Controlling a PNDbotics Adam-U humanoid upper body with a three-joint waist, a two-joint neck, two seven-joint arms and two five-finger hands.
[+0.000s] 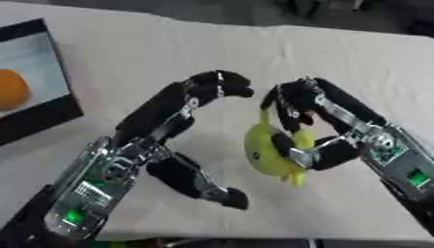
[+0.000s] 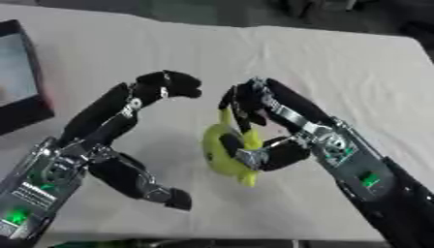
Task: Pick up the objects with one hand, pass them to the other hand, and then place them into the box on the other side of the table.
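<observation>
Pale cloth covers the table (image 1: 152, 48), with a black-rimmed box (image 1: 42, 114) at its left edge holding an orange ball (image 1: 12, 89). Near the middle, the right hand (image 1: 318, 123) has its fingers and thumb curled round a yellow-green toy (image 1: 264, 150), held well above the cloth. Just beside it, the left hand (image 1: 169, 140) is spread wide, fingers arched toward the toy, thumb low, touching nothing.
</observation>
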